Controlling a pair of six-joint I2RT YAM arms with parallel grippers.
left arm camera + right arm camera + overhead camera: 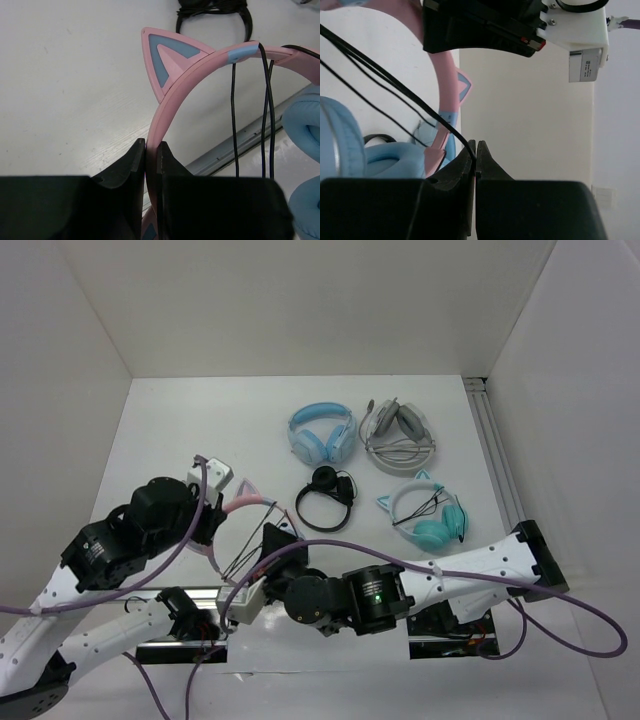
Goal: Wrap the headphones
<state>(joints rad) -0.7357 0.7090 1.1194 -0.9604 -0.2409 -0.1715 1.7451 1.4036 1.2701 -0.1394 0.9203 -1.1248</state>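
While the left pincer [151,150] pinches the pink band of the headphones [172,80] just below one cat ear, the pair is up over the near side of the bench [190,420]. The right pincer [476,149] is pressed together on the thin dark cable [380,71], whose strands hang across the band. A black headset [325,498] lies just beyond. Farther back lie a light blue pair [322,433], a grey pair [400,435] and a teal pair [432,518], all well apart from the pincers.

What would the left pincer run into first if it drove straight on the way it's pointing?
The left pincer is shut on the headphones, which would travel along. Beyond lies bare table, then probably the black headset, slightly right; depth unclear.
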